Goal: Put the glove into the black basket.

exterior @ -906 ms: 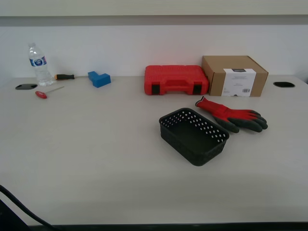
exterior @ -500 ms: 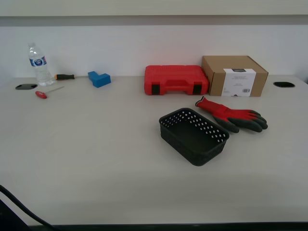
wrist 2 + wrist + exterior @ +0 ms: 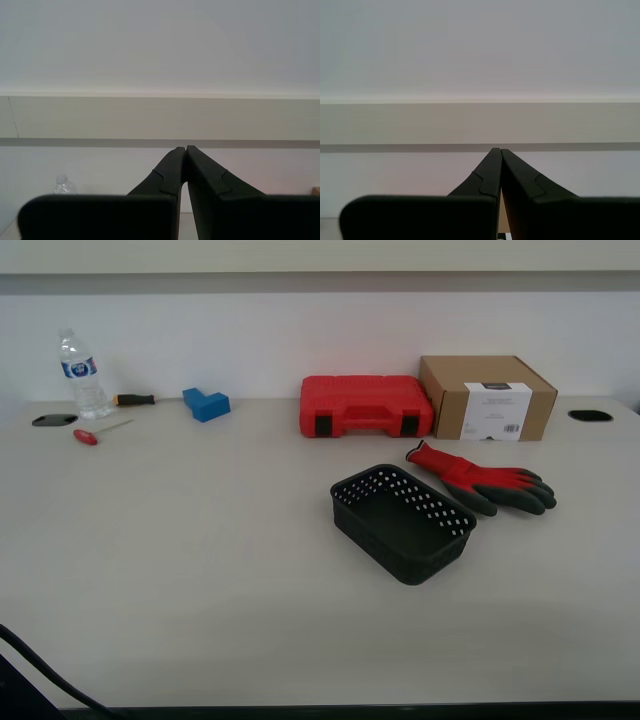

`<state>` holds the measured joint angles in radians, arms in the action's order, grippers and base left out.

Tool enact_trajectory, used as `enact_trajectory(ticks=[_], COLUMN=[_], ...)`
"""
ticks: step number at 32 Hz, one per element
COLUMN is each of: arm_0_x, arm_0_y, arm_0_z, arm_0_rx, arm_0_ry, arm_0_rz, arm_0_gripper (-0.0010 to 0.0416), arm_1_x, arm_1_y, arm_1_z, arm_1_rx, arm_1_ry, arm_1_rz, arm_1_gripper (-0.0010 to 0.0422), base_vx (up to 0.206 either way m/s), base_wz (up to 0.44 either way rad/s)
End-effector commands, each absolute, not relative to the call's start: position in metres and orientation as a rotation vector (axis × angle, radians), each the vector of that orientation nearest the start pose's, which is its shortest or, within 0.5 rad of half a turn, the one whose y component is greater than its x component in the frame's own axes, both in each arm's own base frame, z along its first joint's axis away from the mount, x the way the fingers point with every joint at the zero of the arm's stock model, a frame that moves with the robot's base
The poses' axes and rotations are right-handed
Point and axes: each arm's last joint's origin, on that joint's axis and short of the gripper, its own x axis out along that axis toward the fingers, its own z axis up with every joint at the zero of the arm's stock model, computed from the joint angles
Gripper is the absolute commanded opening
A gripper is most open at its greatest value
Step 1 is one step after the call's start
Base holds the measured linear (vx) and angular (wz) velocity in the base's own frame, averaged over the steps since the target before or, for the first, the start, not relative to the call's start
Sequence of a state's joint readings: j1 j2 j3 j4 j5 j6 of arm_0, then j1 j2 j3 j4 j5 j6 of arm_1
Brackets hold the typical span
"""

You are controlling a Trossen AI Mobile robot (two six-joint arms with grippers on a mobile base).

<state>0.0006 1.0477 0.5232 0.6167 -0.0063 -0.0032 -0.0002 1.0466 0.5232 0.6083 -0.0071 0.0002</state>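
The red knit glove with dark coated fingers [image 3: 480,481] lies flat on the pale surface [image 3: 200,540], toward its far edge, just beside the empty black perforated plastic basket [image 3: 402,521]. My first tool [image 3: 496,152] and my second tool [image 3: 183,150] are clenched on nothing, facing the wall.

Second gripper [image 3: 186,148] pressed closed, black fingertips [image 3: 194,152] meeting at a point with nothing between them, raised and aimed at the pale wall [image 3: 160,50]. Cream band [image 3: 160,117] running across the wall behind the tips, a grey strip beneath it. Water bottle [image 3: 62,184] cap and shoulder just showing low down beside the gripper body.
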Motion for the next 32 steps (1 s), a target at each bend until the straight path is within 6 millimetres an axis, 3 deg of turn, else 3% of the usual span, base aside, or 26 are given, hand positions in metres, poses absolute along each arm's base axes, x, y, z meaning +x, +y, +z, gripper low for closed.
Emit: enact_trajectory(ticks=[1,25,30,32], arm_0_x=[0.227,0.227,0.235,0.243], arm_0_y=[0.000,0.000,0.000,0.000], arm_0_z=[0.271,0.271,0.258,0.246], arm_0_rx=[-0.002,0.000,-0.004,-0.003], arm_0_ry=[-0.096,-0.097,-0.020,0.119], arm_0_rz=[0.007,0.006,0.001,0.001], arm_0_gripper=[0.0001,0.0001,0.0001,0.0001], arm_1_x=[0.226,0.226,0.226,0.226], arm_1_y=[0.000,0.000,0.000,0.000], arm_1_z=[0.270,0.270,0.270,0.270], arm_1_rx=[0.000,0.000,0.000,0.000], arm_1_ry=[-0.090,-0.090,-0.090,-0.090], arm_1_rz=[0.011,0.010,0.011,0.011], arm_1_gripper=[0.0000,0.0000,0.0000,0.0000], base_vx=[0.000,0.000,0.000,0.000], base_wz=[0.000,0.000,0.000,0.000])
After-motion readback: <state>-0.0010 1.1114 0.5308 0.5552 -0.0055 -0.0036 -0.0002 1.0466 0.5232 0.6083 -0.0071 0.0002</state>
